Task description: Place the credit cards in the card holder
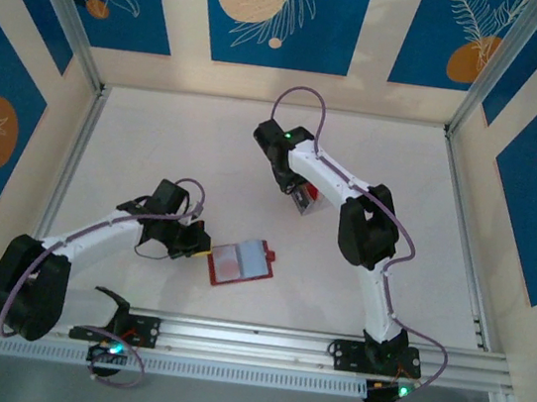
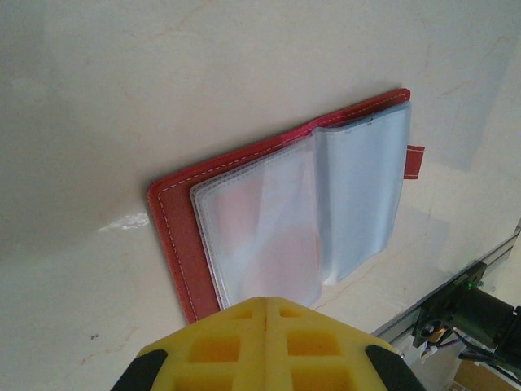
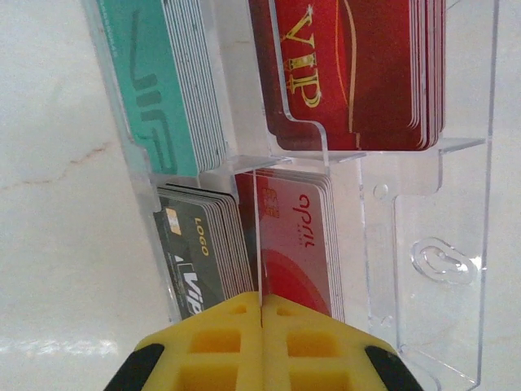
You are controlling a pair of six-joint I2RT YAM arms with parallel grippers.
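The card holder (image 1: pixel 240 262) lies open on the table, a red wallet (image 2: pixel 175 228) with pale clear pockets (image 2: pixel 269 236) facing up. My left gripper (image 2: pixel 266 303) is shut, its yellow tips resting at the wallet's near edge (image 1: pixel 204 245). The credit cards stand in stacks in a clear box: teal (image 3: pixel 151 90), red VIP (image 3: pixel 350 65), dark (image 3: pixel 191 244) and red (image 3: pixel 301 236). My right gripper (image 3: pixel 261 300) is shut on the box's thin clear divider wall, between the dark and red stacks (image 1: pixel 301 198).
The clear plastic compartment box (image 3: pixel 440 261) sits at the table's middle right under the right arm. The wallet's closing tab (image 2: pixel 415 160) sticks out on its right side. An aluminium rail (image 1: pixel 259 340) runs along the near edge.
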